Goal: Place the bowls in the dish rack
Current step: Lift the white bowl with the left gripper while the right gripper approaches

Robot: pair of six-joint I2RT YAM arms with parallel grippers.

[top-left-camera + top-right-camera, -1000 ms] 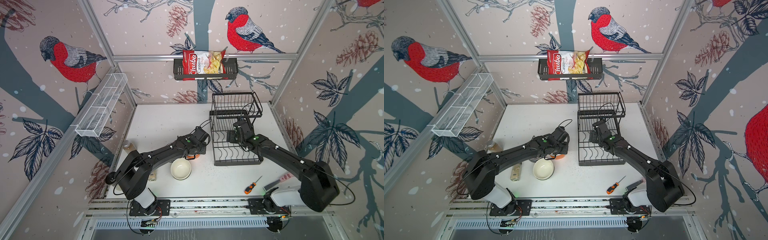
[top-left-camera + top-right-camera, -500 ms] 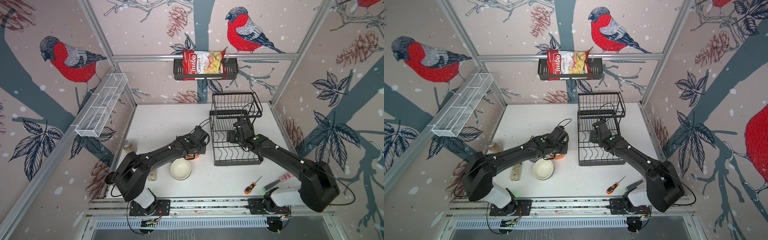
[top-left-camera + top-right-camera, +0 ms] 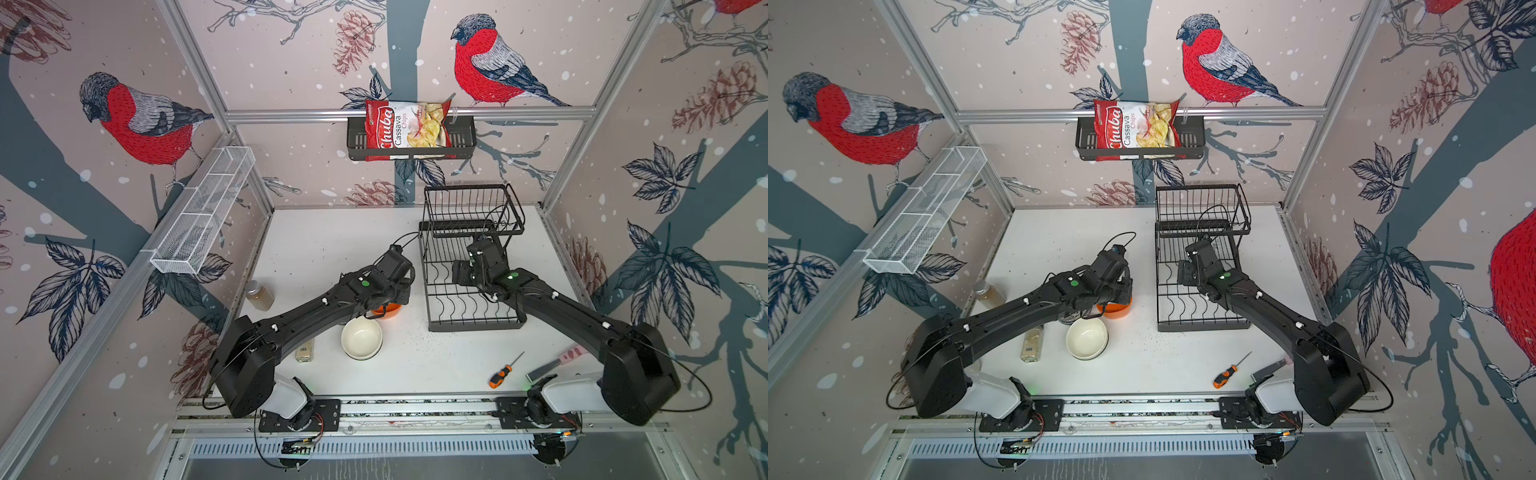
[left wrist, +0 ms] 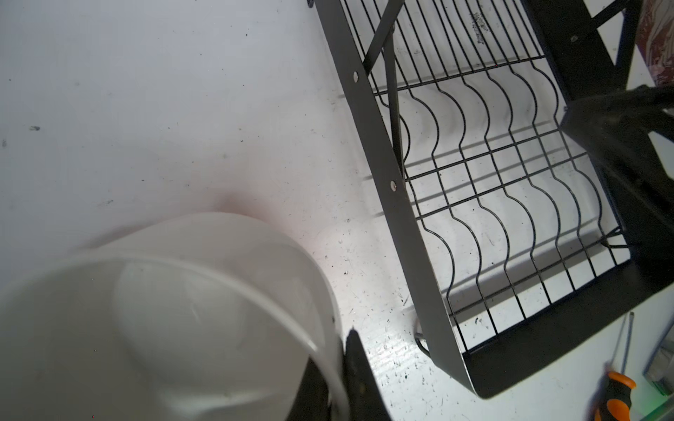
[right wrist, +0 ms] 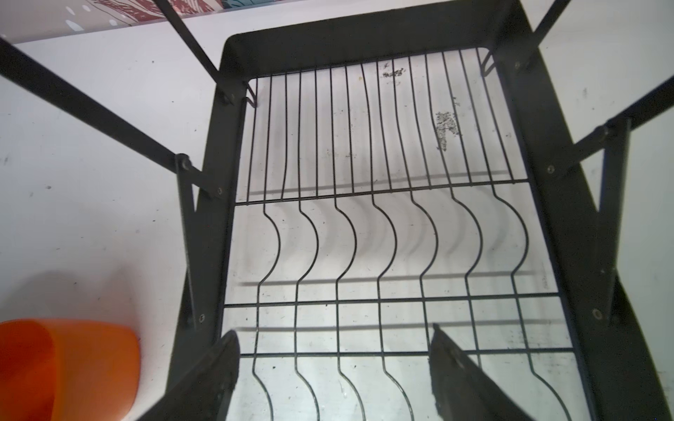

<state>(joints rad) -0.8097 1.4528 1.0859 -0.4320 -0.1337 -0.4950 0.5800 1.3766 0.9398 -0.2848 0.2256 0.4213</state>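
Wire bent into wavy dividers floors the black rack [image 5: 364,43], and the right tool [image 5: 333,331] hangs over it spread wide, empty. Just left of the rack, the left tool [image 4: 335,368] pinches the thin rim of a smooth round white bowl [image 4: 164,328].

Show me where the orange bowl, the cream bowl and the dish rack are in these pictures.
orange bowl [image 3: 1116,308]: in a top view, on its visible outer wall.
cream bowl [image 3: 361,340]: in a top view, on its inner bottom.
dish rack [image 3: 476,326]: in a top view, on the base tray's near wall.
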